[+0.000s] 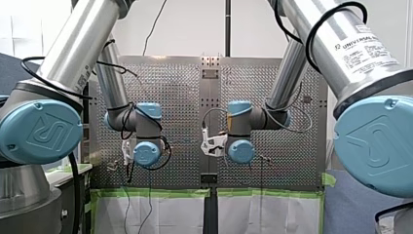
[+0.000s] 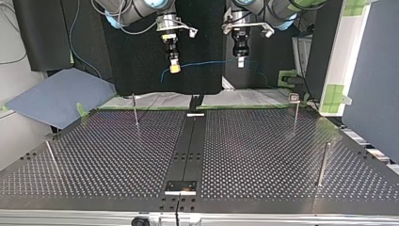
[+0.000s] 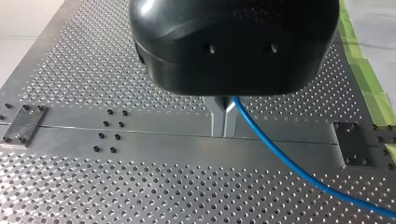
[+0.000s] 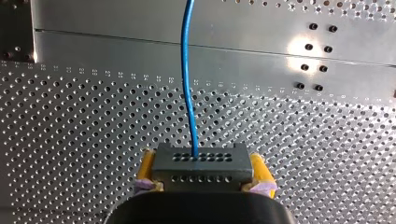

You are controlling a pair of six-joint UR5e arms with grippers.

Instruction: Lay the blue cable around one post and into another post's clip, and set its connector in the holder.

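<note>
Blue cable (image 4: 183, 51) stretches in the air between our two grippers, held over the perforated table (image 2: 263, 155). Our right gripper (image 4: 201, 159) is closed on the dark connector (image 4: 201, 171). Its yellow pads (image 4: 148, 163) press on the connector's two sides. The cable leaves the connector's face, which has rows of small holes, and runs ahead above the table.

Our left gripper (image 3: 223, 119) has its metal fingers (image 3: 217, 116) brought fully together, and they pinch the blue cable further along. In the left wrist view the cable comes out just beside these fingers and passes away over the table.

In the top view the cable runs almost level from one gripper to the other, and past our left gripper it droops down.

Thin posts (image 2: 323, 165) stand upright on the table, well apart from the cable. One post at the top view's right, further back, carries a small block (image 2: 293, 97) at its top.
</note>
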